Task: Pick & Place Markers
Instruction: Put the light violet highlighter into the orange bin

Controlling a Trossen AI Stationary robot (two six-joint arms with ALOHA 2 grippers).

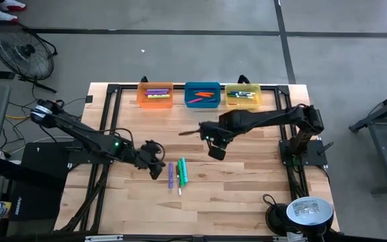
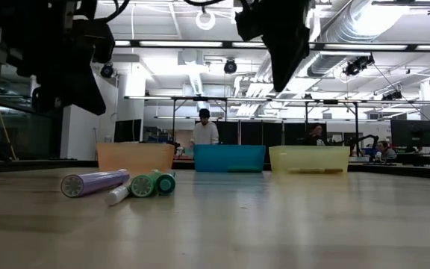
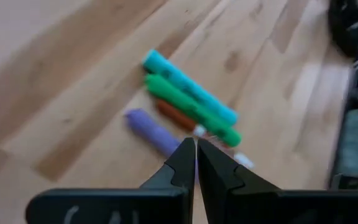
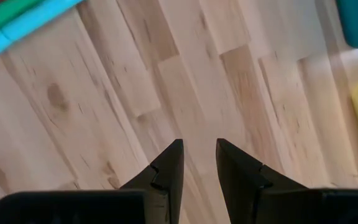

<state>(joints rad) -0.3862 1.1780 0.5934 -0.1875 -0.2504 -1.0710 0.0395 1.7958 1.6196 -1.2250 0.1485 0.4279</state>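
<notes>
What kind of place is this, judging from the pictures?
Probably a robotics lab or workshop: exposed ceiling ducts and strip lights, workbenches with monitors behind the wooden table, a person standing there, and a concrete floor.

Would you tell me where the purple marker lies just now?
In the high view, the purple marker lies left of centre, between the left tool and the green marker.

I worked in a big lab: beyond my pincer were exposed ceiling ducts, strip lights, monitors and benches.
</notes>
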